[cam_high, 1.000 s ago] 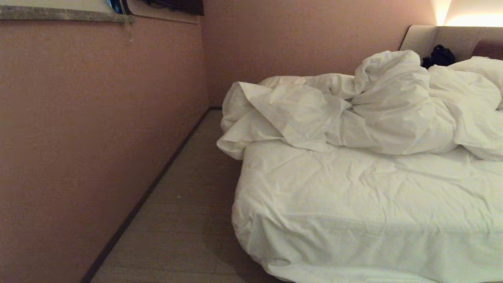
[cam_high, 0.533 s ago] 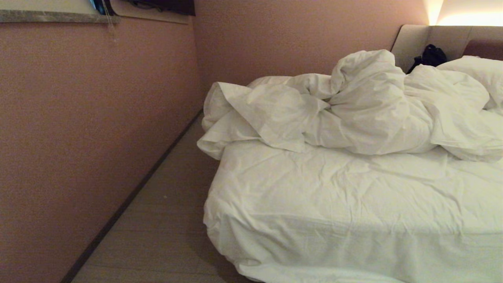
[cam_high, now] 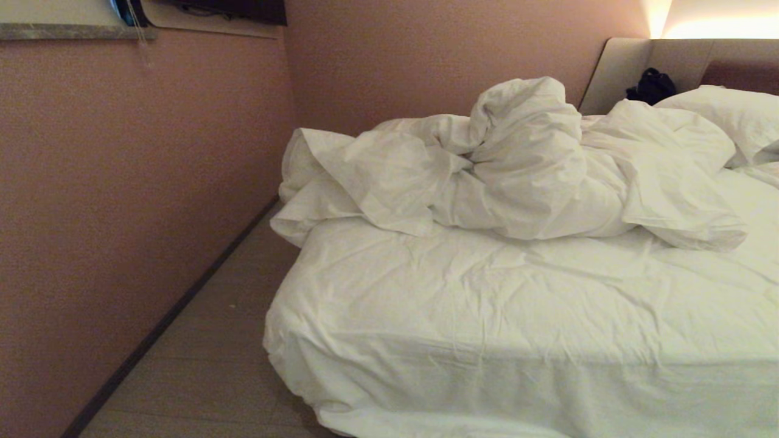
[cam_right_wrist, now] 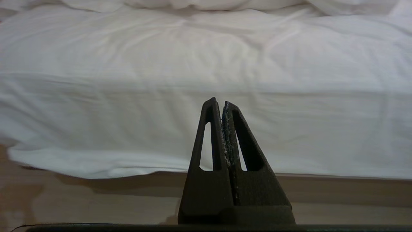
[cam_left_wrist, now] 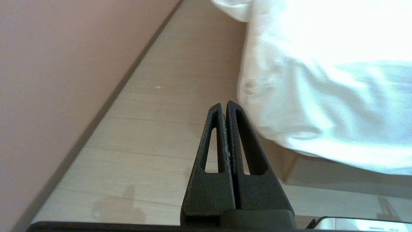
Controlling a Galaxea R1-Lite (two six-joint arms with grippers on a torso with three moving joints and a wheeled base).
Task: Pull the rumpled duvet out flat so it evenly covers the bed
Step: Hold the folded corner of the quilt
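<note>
Black plastic fingers pinched together on both sides, nothing held: left gripper (cam_left_wrist: 224, 104) low over the floor (cam_left_wrist: 167, 96), right gripper (cam_right_wrist: 219, 102) facing the bed (cam_high: 487, 340) side. Looks like the approach step, no grab yet. The puffy, crumpled duvet (cam_high: 517, 176) sits heaped across the middle of the head view, so next up is probably reaching a loose edge.

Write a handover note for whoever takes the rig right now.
Left gripper: shut, empty, low over the floor by the bed's near left corner.
Right gripper: shut, empty, facing the bed's near side.
Duvet: bunched in a heap along the far side; pillow to its right, sheet bare in front.
Done: nothing pulled yet.
Left: grab the duvet's edge, draw it flat over the bed.
</note>
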